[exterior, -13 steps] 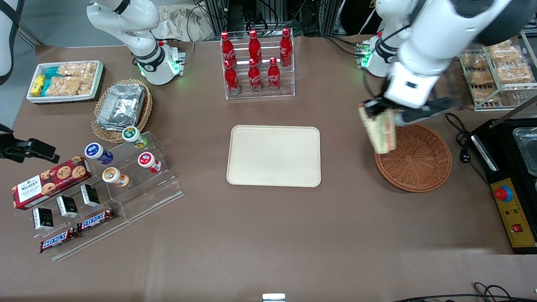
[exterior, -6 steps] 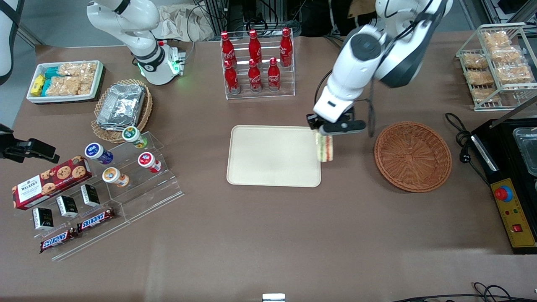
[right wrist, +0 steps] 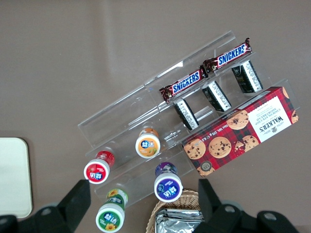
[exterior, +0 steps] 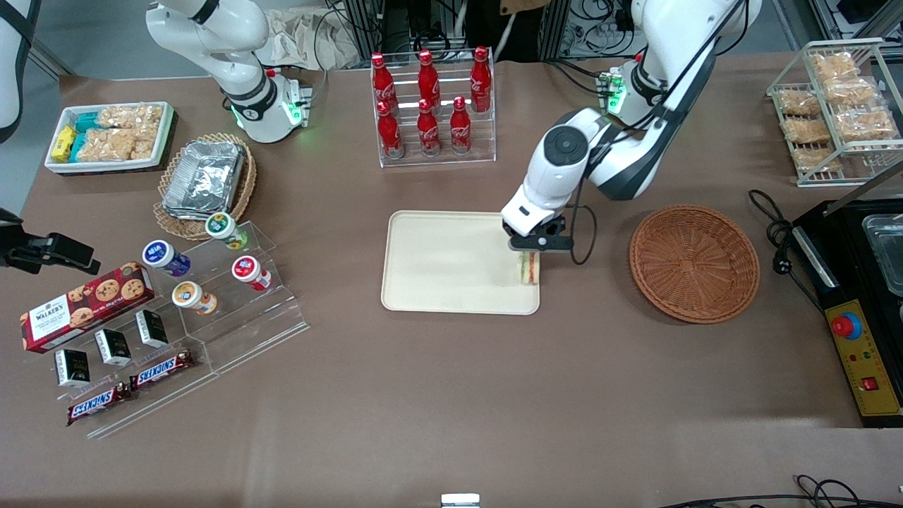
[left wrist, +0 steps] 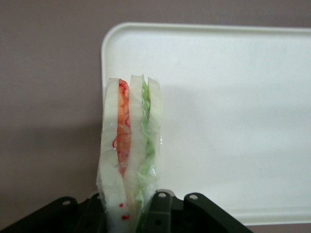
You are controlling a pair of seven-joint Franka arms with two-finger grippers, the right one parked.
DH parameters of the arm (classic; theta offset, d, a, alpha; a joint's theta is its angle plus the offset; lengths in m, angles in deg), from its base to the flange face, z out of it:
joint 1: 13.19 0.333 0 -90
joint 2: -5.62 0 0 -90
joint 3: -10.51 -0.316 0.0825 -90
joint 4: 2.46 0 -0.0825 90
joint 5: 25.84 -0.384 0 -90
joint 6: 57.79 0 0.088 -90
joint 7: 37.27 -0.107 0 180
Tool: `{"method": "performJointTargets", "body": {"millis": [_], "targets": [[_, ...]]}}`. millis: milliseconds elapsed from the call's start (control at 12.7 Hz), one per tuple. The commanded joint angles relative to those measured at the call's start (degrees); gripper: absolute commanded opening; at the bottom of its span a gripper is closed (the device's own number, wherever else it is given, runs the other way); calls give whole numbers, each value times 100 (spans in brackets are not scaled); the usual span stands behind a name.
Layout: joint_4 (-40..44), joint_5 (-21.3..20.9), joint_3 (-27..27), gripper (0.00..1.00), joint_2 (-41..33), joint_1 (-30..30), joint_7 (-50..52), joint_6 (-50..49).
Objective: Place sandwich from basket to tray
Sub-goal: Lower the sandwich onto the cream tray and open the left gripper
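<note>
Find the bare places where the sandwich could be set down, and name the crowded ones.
The tool, shut on the sandwich, hangs over the tray's edge nearest the basket. Nearly all the tray is bare toward the parked arm's end. The basket is empty too. Bare table lies nearer the front camera than the tray. Crowded: the bottle rack and snack stands.

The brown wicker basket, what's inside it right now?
Nothing shows inside the basket; its woven floor is bare. The sandwich is shut in the gripper, over the tray edge.

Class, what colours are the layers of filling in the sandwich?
Orange-red and green, between white bread; the sandwich in the claw shows best in the left wrist view.
</note>
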Motion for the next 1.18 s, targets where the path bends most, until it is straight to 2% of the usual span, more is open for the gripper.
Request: {"method": "performJointTargets", "body": {"millis": [0,157,236,315,393,944,1022,1101], "targets": [[168,-1062,-9,0,517,-110,914,262],[283,-1889,-9,0,843,-136,1592,272],[283,-2154,-9,12,897,-136,1804,272],[292,-2296,-9,74,932,-145,1910,272],[301,-2349,-9,100,941,-145,1937,263],[564,-2236,0,100,635,-66,2156,131],[625,-2061,9,100,477,-5,2227,105],[730,-1694,0,100,275,-4,2228,9]]}}
